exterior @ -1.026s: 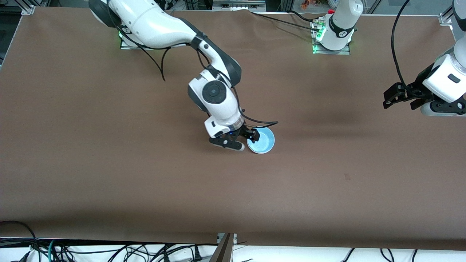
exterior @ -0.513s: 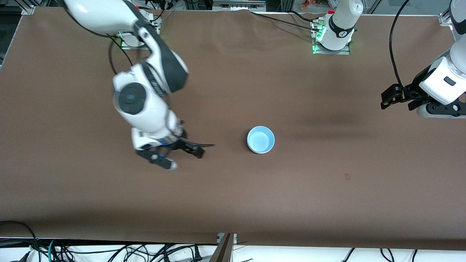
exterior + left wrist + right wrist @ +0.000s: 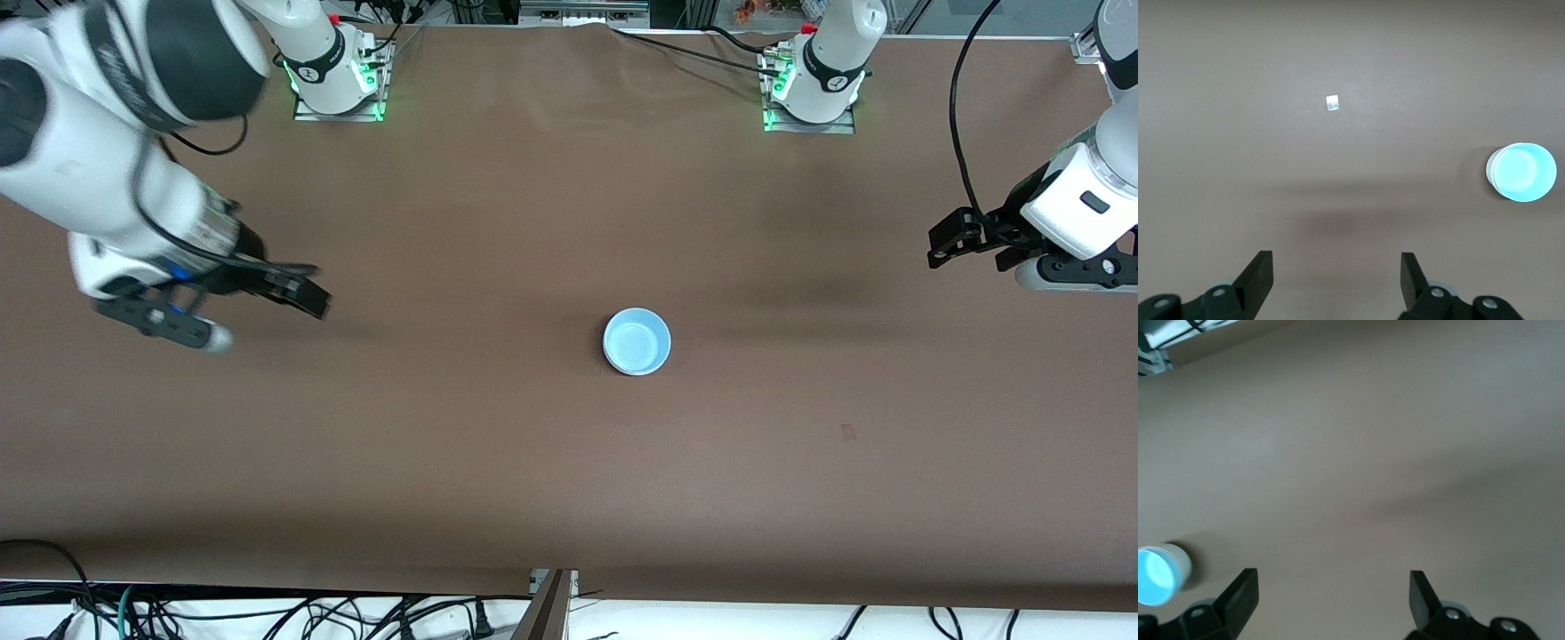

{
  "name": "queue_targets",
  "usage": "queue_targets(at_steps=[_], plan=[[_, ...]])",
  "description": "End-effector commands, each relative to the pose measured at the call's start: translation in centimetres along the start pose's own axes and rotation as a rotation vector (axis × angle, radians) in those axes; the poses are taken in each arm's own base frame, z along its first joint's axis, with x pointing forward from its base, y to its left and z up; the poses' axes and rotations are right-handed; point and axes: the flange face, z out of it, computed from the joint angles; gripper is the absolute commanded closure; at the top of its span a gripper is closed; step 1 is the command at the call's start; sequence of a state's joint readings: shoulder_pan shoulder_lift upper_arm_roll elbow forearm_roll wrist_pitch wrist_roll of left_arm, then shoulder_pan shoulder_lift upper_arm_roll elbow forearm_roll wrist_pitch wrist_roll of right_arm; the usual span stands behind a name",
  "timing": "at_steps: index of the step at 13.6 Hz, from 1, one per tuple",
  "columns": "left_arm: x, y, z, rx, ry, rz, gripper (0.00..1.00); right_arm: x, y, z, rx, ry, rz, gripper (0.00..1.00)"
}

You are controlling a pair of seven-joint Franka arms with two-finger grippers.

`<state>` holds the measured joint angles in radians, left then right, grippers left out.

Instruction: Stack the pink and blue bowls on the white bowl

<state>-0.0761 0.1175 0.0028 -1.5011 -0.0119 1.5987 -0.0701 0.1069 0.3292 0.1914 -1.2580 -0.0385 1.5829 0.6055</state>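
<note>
The right gripper [image 3: 258, 307], which was at the blue bowl's [image 3: 637, 341] rim 1 second ago, has let go and swung away to the left edge of the frame; it hangs open and empty over bare table [image 3: 533, 462]. The bowl stays put at frame centre, so the stack looks complete, though only the blue and white ones show. It sits upright, mouth up; being round, it has no long axis. The left gripper [image 3: 965, 240] waits open at the right edge.
</note>
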Motion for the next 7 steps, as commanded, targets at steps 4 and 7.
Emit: queue_targets(at_steps=[4,7], plan=[[-0.1,0.0,-0.2,-0.023,0.006,0.016,0.15,-2.7,10.3,-2.6,0.006,-0.035,-0.121,0.0],[-0.1,0.0,-0.2,-0.021,0.008,0.016,0.15,-6.0,14.3,-3.2,0.027,-0.007,-0.193,0.0]])
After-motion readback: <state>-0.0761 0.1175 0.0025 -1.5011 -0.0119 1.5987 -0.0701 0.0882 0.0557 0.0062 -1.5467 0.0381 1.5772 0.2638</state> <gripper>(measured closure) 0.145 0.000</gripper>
